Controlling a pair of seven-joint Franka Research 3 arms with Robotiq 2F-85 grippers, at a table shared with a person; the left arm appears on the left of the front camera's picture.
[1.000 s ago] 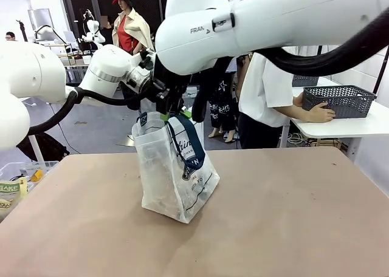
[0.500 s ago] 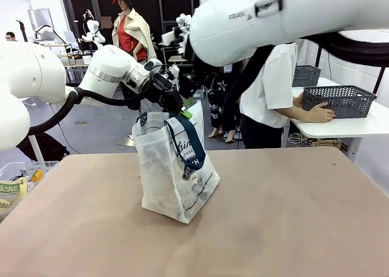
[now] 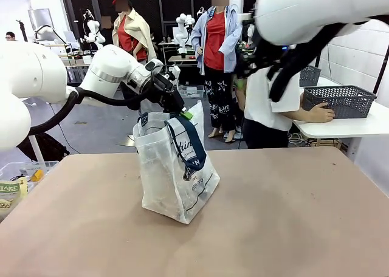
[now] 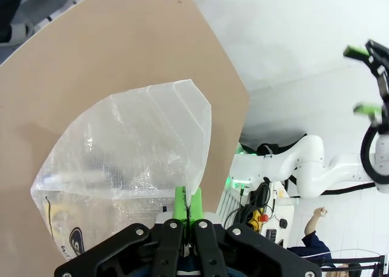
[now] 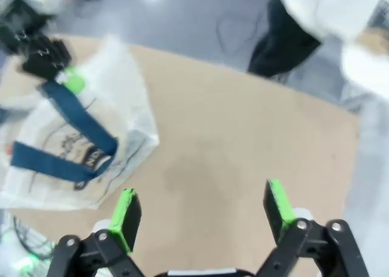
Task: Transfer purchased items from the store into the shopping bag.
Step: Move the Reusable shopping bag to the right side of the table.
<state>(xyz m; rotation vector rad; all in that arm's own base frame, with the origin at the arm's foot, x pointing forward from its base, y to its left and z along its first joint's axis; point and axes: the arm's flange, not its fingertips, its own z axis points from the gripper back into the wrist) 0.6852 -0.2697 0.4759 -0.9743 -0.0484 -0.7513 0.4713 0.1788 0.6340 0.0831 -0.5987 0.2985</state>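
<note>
At table centre-left you've got the shopping bag (image 3: pixel 176 170) standing upright on the tan tabletop (image 3: pixel 292 216), navy handles draped down its front. Your left gripper (image 3: pixel 180 111) is clamped tight on the bag's top rim, far side; wrist cam shows the green pads pinched together w/ the plastic edge (image 4: pixel 193 195) between them. Your right gripper (image 5: pixel 200 210) is wide open, nothing in it, up above the table right of the bag. Person's hand (image 3: pixel 319 113) rests by a dark basket (image 3: pixel 340 99) on the side table.
</note>
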